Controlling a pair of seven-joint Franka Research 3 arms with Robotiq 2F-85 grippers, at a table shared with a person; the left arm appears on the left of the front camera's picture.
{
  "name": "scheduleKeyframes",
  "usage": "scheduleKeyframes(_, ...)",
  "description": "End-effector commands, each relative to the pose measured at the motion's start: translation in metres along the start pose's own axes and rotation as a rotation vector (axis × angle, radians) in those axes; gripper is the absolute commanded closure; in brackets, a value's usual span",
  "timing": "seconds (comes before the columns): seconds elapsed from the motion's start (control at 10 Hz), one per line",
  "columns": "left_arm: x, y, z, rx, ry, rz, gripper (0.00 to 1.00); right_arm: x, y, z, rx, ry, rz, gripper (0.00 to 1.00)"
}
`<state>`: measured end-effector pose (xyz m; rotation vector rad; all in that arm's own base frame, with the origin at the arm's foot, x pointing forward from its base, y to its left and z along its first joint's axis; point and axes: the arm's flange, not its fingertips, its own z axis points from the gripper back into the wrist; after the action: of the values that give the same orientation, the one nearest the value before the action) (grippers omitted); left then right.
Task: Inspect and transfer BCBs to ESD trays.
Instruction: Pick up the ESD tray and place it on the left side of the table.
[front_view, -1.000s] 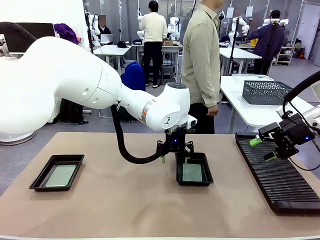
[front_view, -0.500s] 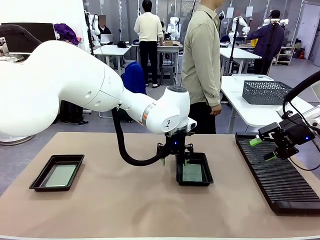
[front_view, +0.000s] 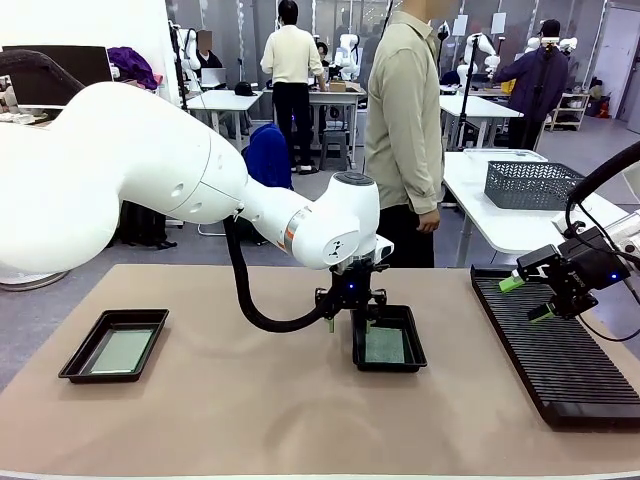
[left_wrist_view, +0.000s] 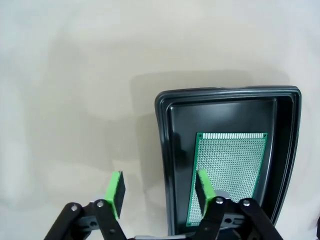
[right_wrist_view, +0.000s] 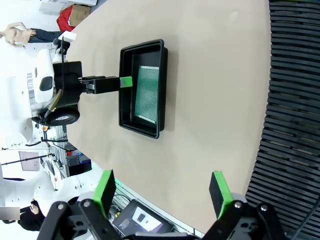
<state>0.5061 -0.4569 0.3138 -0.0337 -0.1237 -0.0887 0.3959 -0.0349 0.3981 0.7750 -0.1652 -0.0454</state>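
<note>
Two black ESD trays lie on the tan table. The left tray (front_view: 75, 362) holds a pale BCB (front_view: 122, 351). The middle tray (front_view: 357, 348) holds a green perforated BCB (front_view: 385, 345). My left gripper (front_view: 349, 320) hangs over that tray's left rim. In the left wrist view the left gripper (left_wrist_view: 159, 192) is open. One pad (left_wrist_view: 115, 192) is outside the tray wall (left_wrist_view: 164, 150) and the other over the BCB (left_wrist_view: 235, 155), with nothing gripped. My right gripper (front_view: 526, 298) is open above the rack, and in its own view (right_wrist_view: 162, 192) it looks toward the middle tray (right_wrist_view: 126, 85).
A long black slotted rack (front_view: 565, 355) fills the table's right side, also seen as the rack (right_wrist_view: 295, 100). A grey wire basket (front_view: 533, 185) sits on a white table behind. A person (front_view: 403, 120) stands at the far edge.
The left gripper's fingers have drawn somewhat closer together over the middle tray's rim. The right arm has stayed still.
</note>
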Motion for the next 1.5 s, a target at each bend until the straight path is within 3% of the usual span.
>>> scheduleKeyframes(0.0,0.0019,0.0015,-0.0009,0.007,-0.023,0.006,0.32,-0.0003,0.001,-0.0001,0.0,-0.004,-0.006,0.0)
scheduleKeyframes(1.4,0.0053,0.0006,-0.0017,-0.008,0.004,-0.017,0.96,-0.0003,0.001,-0.0001,0.0,-0.004,-0.006,0.0)
